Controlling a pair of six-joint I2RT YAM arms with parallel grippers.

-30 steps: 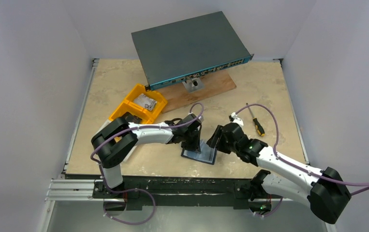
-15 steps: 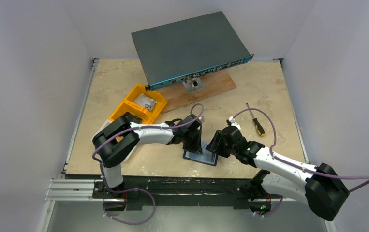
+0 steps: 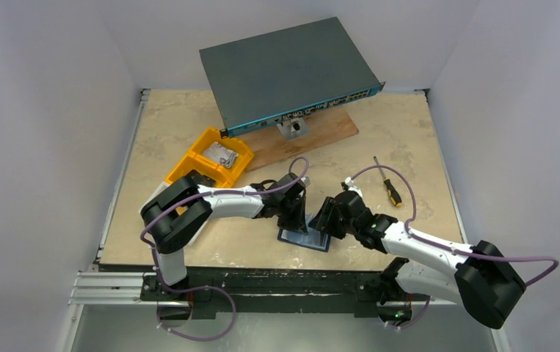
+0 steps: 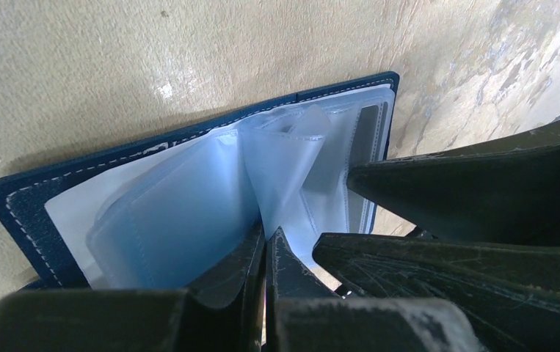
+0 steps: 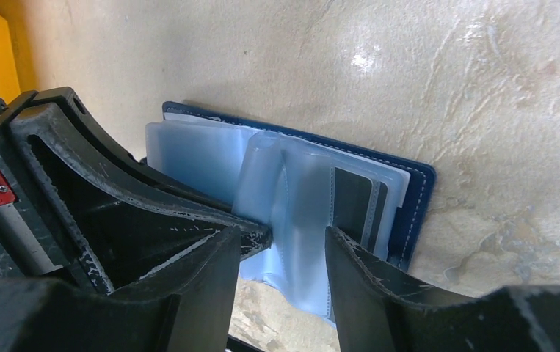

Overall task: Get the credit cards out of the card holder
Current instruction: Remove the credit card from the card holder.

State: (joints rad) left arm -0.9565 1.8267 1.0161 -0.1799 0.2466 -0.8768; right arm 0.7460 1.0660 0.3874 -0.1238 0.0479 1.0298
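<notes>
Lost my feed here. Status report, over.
Left gripper shut on clear sleeve. Right gripper open, straddling it. Card holder open on table, card inside, none out. Nothing blocking.

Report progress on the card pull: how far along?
Done: card holder lies open, its clear sleeves fanned. In hand: left gripper is shut, pinching one of them up; right gripper, open, straddles the sleeves. Left: every card. None is visibly out, and a dark card-like insert sits inside a sleeve.
</notes>
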